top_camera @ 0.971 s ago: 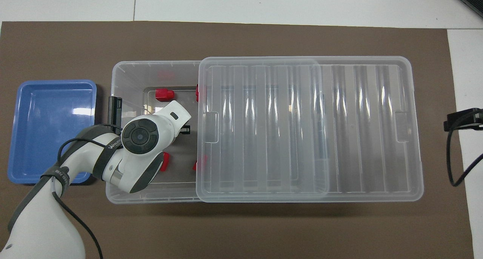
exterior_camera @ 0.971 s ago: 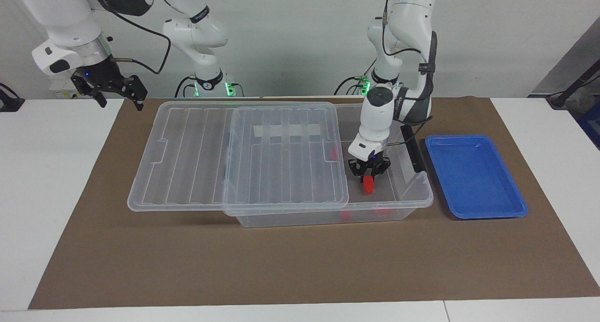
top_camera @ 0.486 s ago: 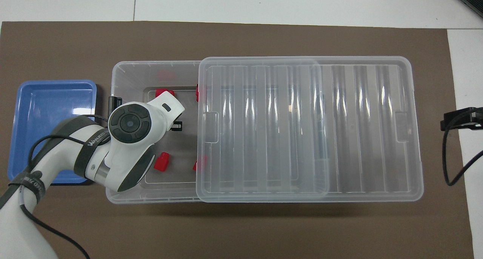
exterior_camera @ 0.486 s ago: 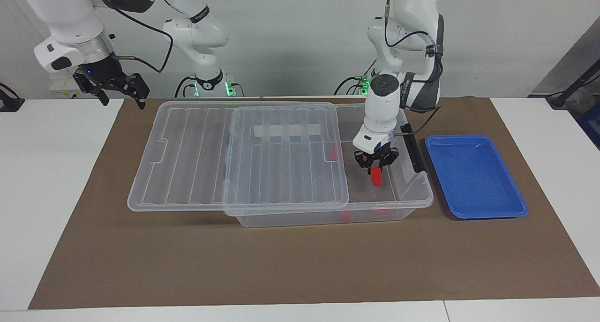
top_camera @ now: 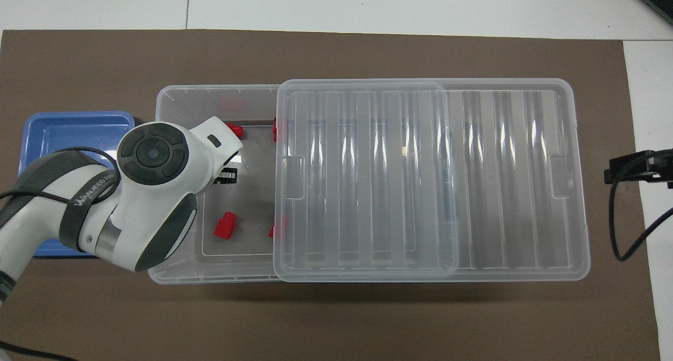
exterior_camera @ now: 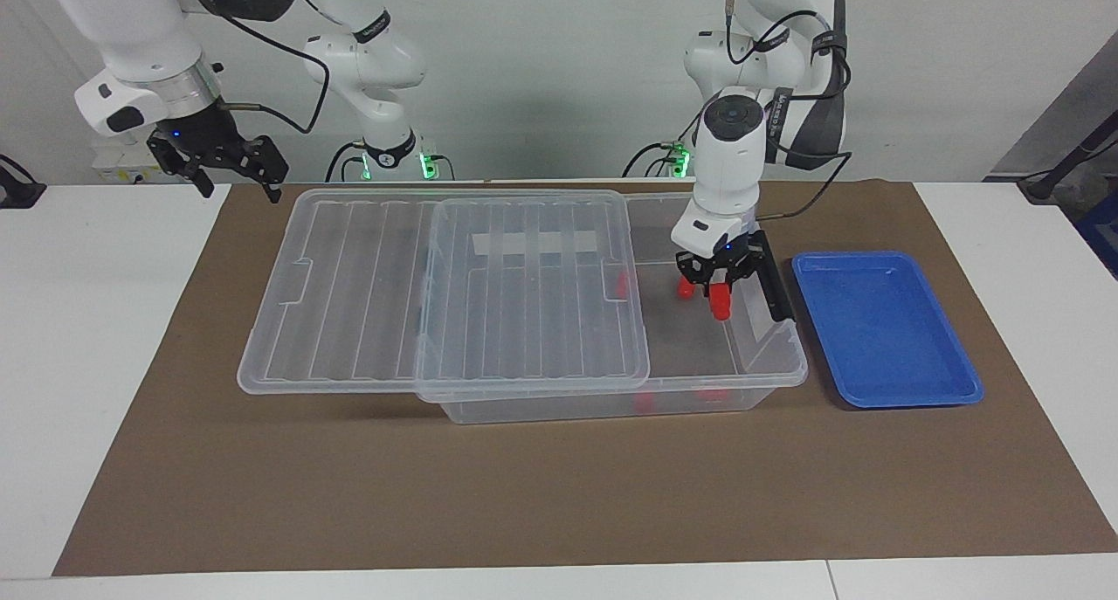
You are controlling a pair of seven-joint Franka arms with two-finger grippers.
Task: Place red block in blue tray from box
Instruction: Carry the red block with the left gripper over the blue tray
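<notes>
My left gripper (exterior_camera: 720, 291) is shut on a small red block (exterior_camera: 721, 304) and holds it in the air over the uncovered end of the clear box (exterior_camera: 786, 355), close to the black latch. In the overhead view the left arm's wrist (top_camera: 157, 156) hides that block and part of the blue tray (top_camera: 73, 132). The blue tray (exterior_camera: 882, 329) lies beside the box at the left arm's end of the table and holds nothing. Two more red blocks (top_camera: 225, 227) (top_camera: 235, 130) lie on the box floor. My right gripper (exterior_camera: 231, 165) hangs open over the table's right-arm end.
The ribbed clear lid (exterior_camera: 445, 294) lies slid toward the right arm's end, covering most of the box and overhanging it. Red pieces (top_camera: 275, 227) show partly under the lid's edge. A brown mat (exterior_camera: 524, 495) covers the table under everything.
My left gripper has risen out of the box with the red block and shifted toward the latch end. The block it covered on the box floor now shows. The right gripper drifted slightly.
</notes>
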